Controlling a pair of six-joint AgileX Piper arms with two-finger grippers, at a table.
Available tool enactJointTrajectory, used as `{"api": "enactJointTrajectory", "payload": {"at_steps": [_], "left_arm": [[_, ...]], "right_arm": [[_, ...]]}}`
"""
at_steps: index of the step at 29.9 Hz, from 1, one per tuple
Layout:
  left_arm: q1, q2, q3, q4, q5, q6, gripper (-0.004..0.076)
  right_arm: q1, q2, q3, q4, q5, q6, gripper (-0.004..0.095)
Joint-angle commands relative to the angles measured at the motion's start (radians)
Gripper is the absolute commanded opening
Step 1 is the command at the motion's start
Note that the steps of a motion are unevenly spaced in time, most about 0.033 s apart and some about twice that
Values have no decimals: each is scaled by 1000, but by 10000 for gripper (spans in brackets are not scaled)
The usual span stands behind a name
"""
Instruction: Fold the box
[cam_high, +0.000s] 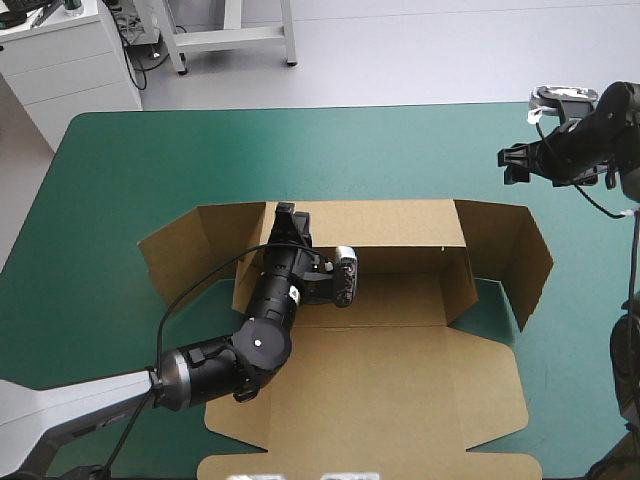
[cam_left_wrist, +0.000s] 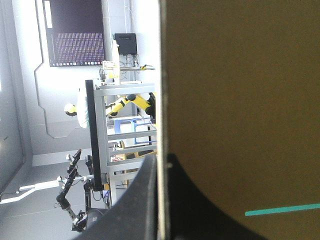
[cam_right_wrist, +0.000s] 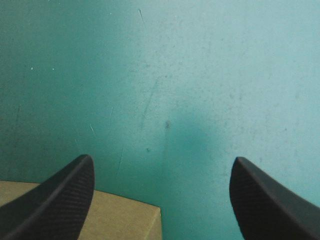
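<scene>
Left arm reaches in from the near left corner, across the board. Left gripper (cam_high: 288, 222) sits at the top edge of the box's far wall (cam_high: 400, 222), toward that wall's left end. In the left wrist view the left gripper (cam_left_wrist: 161, 159) is clamped on that edge: its black fingers (cam_left_wrist: 135, 210) are all but together, with the brown sheet running between them.

Box (cam_high: 380, 380) lies mid-table on the teal-green cover (cam_high: 130, 170). Far wall is raised upright. Left flap (cam_high: 195, 250) is splayed outward and partly lifted. Base and the broad near panel lie flat, the panel reaching toward the table's near edge. Right flap (cam_high: 525, 262) stands up at an angle, swung outward.

Right gripper (cam_high: 515, 160) hangs above the table's far right corner, well apart from the left one and clear of the board. In its wrist view the right gripper (cam_right_wrist: 162, 159) has its fingers (cam_right_wrist: 65, 197) spread wide with nothing between them. Bare cover lies below, and a corner of brown board (cam_right_wrist: 115, 220) shows beside one finger.
</scene>
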Motion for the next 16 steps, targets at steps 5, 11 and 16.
{"api": "enactJointTrajectory", "payload": {"at_steps": [5,11,16], "left_arm": [[-5,-33,-25,52,21,-12,-32],[-5,-27,-25,54,21,-12,-32],[-5,-26,-25,54,21,-12,-32]], "right_arm": [[-7,-62,80,36,1,-53,698],[-7,-123,176,58,1,-90,697],[-7,-196,263,65,1,-107,697]]}}
